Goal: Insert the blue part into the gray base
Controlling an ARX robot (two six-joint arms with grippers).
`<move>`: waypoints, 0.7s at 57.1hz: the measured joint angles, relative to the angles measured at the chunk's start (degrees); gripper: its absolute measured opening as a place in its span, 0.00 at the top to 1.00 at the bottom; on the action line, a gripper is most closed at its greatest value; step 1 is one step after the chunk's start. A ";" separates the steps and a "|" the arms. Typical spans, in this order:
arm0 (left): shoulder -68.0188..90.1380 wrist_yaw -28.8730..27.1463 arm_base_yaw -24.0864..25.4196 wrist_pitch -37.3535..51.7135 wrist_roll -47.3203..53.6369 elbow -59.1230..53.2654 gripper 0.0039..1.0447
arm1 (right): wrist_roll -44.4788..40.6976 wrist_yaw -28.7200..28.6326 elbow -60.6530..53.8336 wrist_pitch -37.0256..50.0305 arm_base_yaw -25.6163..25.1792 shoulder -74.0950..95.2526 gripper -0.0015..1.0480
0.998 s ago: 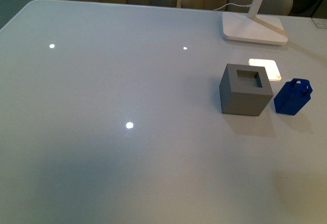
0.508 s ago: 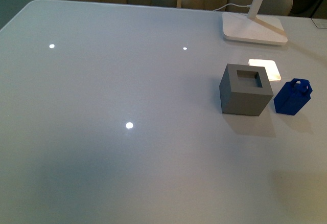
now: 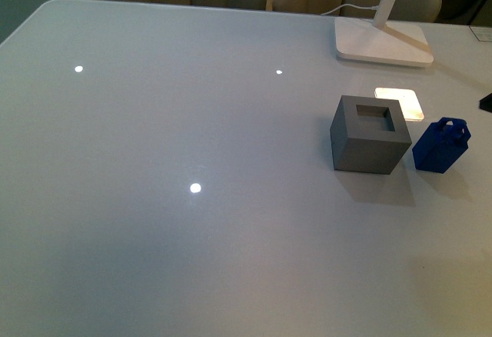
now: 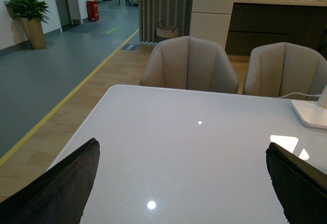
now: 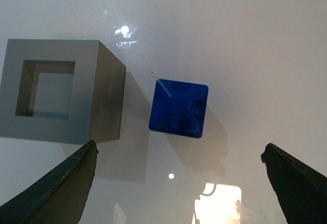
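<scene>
Two grippers, both spread wide with nothing between the jaws. My right gripper hangs above the table, and its fingers touch nothing. Below it the blue part stands on the table just beside the gray base, on the base's right in the front view, a narrow gap between them. The base's square hole faces up. My left gripper hovers over the tabletop, facing the chairs

Part just right of base, apart; lamp foot behind both, all on table.
</scene>
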 joint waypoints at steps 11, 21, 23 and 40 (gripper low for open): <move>0.00 0.00 0.00 0.00 0.00 0.00 0.07 | 0.81 1.73 6.08 -1.40 1.42 6.62 0.09; 0.00 -0.02 0.00 0.00 0.02 0.00 0.07 | 2.12 3.21 10.56 -2.75 1.97 12.07 0.09; 0.00 0.00 0.00 0.00 0.00 0.00 0.07 | 2.47 3.48 11.30 -2.89 2.01 13.05 0.09; 0.00 0.00 0.00 0.00 0.00 0.00 0.07 | 4.85 4.55 16.00 -4.00 3.02 18.71 0.09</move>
